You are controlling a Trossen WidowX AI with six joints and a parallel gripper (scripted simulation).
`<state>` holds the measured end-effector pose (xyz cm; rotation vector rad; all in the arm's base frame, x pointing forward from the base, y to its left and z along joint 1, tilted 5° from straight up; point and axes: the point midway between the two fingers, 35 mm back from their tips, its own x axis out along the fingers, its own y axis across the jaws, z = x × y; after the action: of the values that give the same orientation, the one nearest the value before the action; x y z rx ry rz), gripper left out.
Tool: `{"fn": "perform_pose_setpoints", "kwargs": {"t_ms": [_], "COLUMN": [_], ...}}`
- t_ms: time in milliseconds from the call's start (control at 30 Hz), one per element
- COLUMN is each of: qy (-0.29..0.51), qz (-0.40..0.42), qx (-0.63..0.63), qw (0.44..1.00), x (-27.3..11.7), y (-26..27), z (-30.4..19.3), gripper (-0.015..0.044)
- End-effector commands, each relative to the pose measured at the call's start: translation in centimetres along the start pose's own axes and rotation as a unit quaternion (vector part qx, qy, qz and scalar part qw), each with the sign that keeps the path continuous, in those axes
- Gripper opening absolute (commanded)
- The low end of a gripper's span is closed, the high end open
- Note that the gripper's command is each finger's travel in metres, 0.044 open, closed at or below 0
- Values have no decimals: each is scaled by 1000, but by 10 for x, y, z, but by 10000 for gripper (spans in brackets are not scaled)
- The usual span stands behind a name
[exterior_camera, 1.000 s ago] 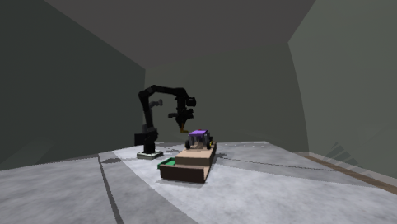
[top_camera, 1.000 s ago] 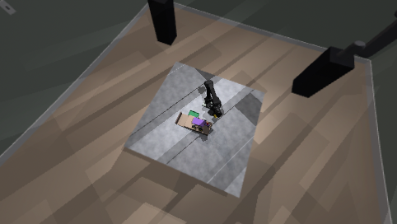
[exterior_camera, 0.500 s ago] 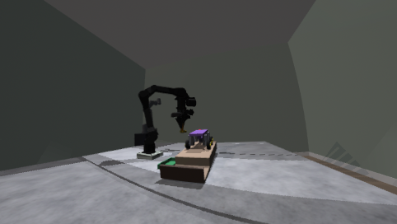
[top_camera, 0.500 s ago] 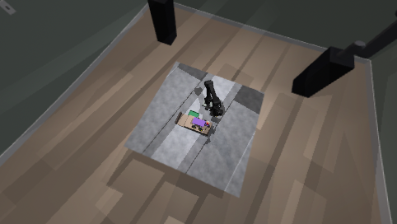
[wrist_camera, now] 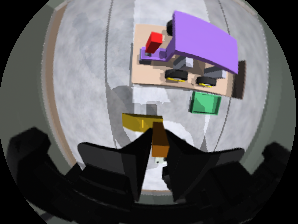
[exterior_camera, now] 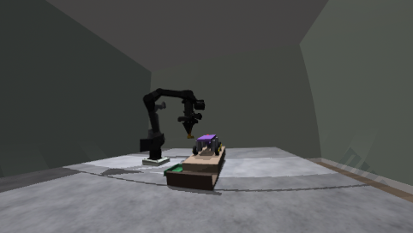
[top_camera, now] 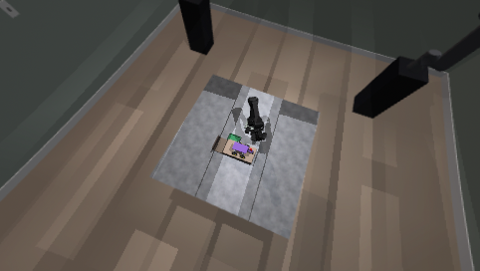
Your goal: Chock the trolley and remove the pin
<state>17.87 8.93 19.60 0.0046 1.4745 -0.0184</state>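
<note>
My gripper (wrist_camera: pixel 157 131) (exterior_camera: pixel 188 133) is shut on the orange handle of the yellow chock (wrist_camera: pixel 137 122) (exterior_camera: pixel 190 137). It holds the chock in the air on the arm's side of the ramp (wrist_camera: pixel 143 76) (exterior_camera: pixel 200 159) (top_camera: pixel 227 148), clear of it. The purple trolley (wrist_camera: pixel 205 42) (exterior_camera: pixel 206 138) (top_camera: pixel 241 147) stands on the ramp; two of its wheels show on the near side in the wrist view. The red-headed stop pin (wrist_camera: pixel 154 42) (top_camera: pixel 251 149) stands upright at the trolley's uphill end, on the left in the wrist view. The chock's black base is not visible.
The green tray (wrist_camera: pixel 205 103) (top_camera: pixel 234 137) (exterior_camera: pixel 175 169) lies beside the ramp on the arm's side, near its lower half. A dark brown end wall (wrist_camera: pixel 239 80) (exterior_camera: pixel 190 180) closes the ramp's downhill end. The arm's base (exterior_camera: pixel 156 161) stands on the grey surface behind the tray.
</note>
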Motion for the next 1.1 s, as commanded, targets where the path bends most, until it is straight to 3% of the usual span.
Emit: {"fn": "perform_pose_setpoints", "kwargs": {"t_ms": [0, 1067], "qy": [0, -1], "qz": [1, -3], "qx": [-1, -1], "qw": [1000, 1000], "x": [1, 6], "y": [-13, -102], "z": [2, 27], "gripper": [0, 0]}}
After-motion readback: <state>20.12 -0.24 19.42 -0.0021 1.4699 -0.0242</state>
